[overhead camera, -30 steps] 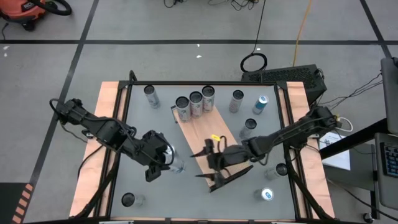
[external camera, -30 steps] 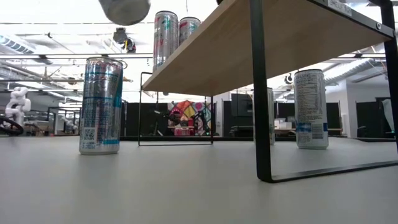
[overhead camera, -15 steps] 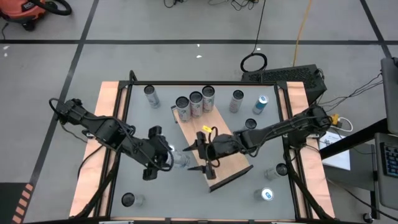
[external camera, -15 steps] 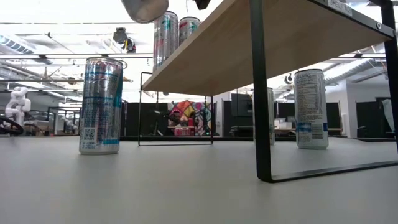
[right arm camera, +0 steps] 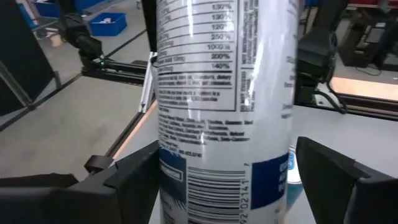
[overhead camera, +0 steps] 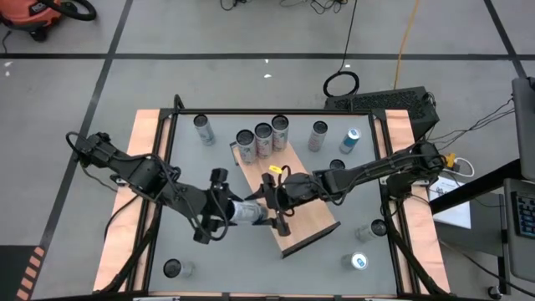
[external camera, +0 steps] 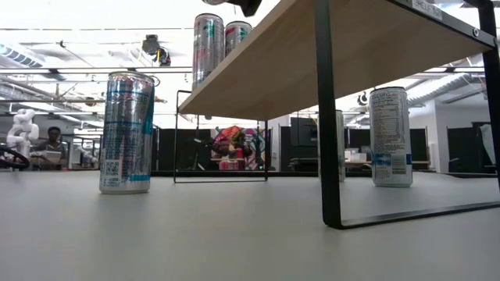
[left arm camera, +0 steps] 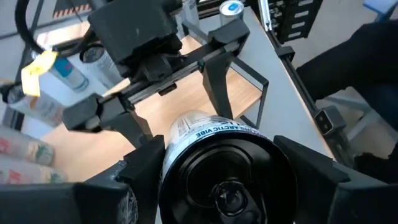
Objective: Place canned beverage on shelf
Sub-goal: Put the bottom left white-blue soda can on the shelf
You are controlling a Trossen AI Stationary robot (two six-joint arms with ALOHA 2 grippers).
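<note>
Gripping a can (overhead camera: 244, 212) sideways in the left gripper (overhead camera: 224, 213), long axis pointing across toward the right gripper (overhead camera: 274, 206). Straddling the can's far end with right fingers (left arm camera: 219, 78) spread wide, not yet pinching. Hanging over the near edge of the shelf (overhead camera: 311, 219), three cans (overhead camera: 262, 139) waiting at its far end.

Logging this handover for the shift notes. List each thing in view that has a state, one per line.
held can: on its side in the air, gripped by the left gripper.
right gripper: fingers open around the can's far end, not yet closed.
shelf: upright; three cans standing at its far end.
can near the table's front left corner: standing upright.
</note>
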